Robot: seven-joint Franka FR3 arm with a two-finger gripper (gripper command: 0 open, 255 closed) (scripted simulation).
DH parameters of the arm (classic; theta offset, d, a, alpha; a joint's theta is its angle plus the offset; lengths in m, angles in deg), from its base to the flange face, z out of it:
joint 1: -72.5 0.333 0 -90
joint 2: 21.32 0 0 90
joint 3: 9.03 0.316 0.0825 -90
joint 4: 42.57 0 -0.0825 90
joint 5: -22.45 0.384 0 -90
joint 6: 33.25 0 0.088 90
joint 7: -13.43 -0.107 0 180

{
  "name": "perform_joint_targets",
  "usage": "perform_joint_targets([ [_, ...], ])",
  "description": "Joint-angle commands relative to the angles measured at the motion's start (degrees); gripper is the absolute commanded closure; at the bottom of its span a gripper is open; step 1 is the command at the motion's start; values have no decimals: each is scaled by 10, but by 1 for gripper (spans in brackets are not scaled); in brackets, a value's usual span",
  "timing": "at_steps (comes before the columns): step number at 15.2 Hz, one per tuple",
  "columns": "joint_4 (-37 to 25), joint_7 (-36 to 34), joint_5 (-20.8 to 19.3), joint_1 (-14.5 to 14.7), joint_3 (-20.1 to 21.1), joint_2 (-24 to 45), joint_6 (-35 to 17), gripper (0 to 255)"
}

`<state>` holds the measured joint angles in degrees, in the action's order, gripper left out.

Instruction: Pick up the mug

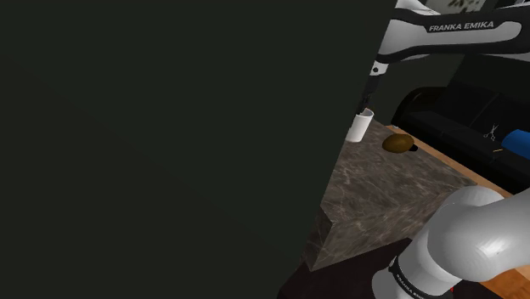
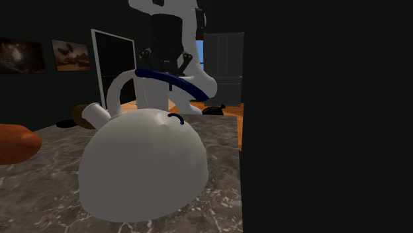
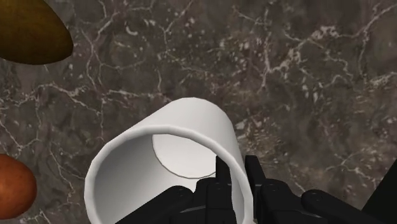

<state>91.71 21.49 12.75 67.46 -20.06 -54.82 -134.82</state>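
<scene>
The grasp step looks in hand: the gripper (image 3: 238,170) stands narrow, pinching the rim wall of the white mug (image 1: 359,127), which in the shoulder view sits on the marble counter (image 1: 382,195) at ten o'clock from a brown round object (image 1: 397,143), so next comes a straight, steady lift.

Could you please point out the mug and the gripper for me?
white mug (image 3: 197,116): wrist view, on its outer wall.
gripper (image 3: 237,167): wrist view, midway between its fingers.
</scene>
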Motion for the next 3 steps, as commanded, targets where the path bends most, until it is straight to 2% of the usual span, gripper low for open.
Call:
perform_joint_targets([
  [1,-17,1,1,1,1,1,16,255],
  [3,-18,2,1,1,1,1,18,255],
])
